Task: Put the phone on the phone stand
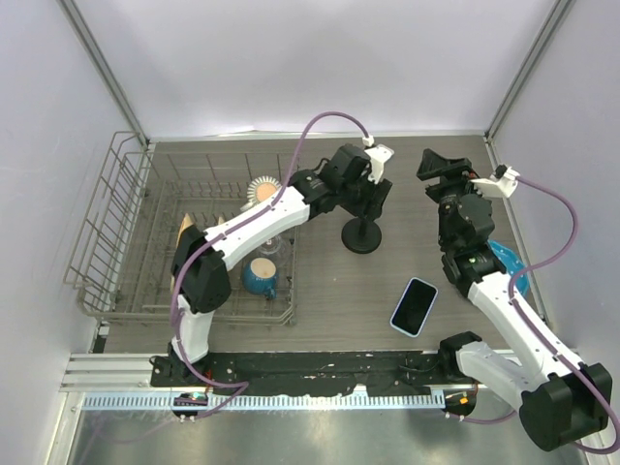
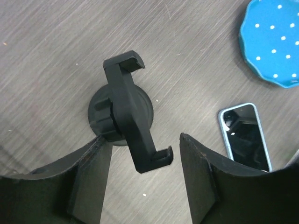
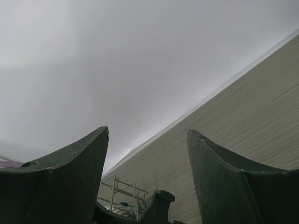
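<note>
Top external view, phone point(image 1: 414, 306) first: lying flat and screen-up on the table point(image 1: 320, 281), toward the near edge, well apart from both grippers. Placed to the right of the phone stand point(image 1: 361, 235) and nearer the arm bases, not touching it. Stand upright on its round base at mid-table, head hidden under the left gripper point(image 1: 373, 197). From the left wrist: looking down on the stand's clamp head, framed between two spread fingers point(image 2: 88, 182), a gap at each side, nothing grasped yet; closing, then. Phone off to the right of that pair, flat on the wood, beyond the right-hand finger, with a dotted blue plate point(image 2: 273, 42) higher in that view. Right gripper point(image 1: 438, 165) raised above the table at the far right, behind the phone and well clear of it. From the right wrist: fingers point(image 3: 70, 172) apart, empty, aimed at the pale wall and a strip of tabletop. At left, a wire dish rack point(image 1: 116, 223) holding a blue mug point(image 1: 260, 276).
</note>
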Available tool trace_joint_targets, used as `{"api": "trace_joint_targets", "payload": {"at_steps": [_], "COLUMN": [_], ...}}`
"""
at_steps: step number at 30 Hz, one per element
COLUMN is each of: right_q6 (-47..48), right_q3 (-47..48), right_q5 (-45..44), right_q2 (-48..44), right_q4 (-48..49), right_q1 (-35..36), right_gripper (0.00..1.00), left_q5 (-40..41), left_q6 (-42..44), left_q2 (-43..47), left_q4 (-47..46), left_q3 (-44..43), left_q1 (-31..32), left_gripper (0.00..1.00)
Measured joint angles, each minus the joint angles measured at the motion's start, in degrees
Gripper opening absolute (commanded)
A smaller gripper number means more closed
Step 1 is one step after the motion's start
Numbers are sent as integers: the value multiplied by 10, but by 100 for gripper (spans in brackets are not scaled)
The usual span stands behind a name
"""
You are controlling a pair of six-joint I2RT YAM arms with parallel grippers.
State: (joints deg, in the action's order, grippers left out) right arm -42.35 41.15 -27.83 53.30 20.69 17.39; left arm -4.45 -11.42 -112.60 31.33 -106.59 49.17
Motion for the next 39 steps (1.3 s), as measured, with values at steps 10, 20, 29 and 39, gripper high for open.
{"api": "trace_joint_targets", "payload": {"at_steps": [10,20,29,39], "right_q6": [19,30,-63,-104], "right_q3": [84,182,16,-53], "right_q5": [55,72,98,138], "right_q2": [43,53,-102,-30], "right_q4": [-77,-411,-617,-709], "right_q1": [-5,-5,-5,-5], "right_gripper": [73,78,79,89], "left_q5": [42,-34,-134,-194], "left_q6": [31,35,26,24], "left_q2": [-16,36,43,42], "left_q4": [48,39,47,58], "left_q3": [-29,38,46,46], "left_q1": [10,-33,-71,-91], "left_gripper": [7,0,0,100]}}
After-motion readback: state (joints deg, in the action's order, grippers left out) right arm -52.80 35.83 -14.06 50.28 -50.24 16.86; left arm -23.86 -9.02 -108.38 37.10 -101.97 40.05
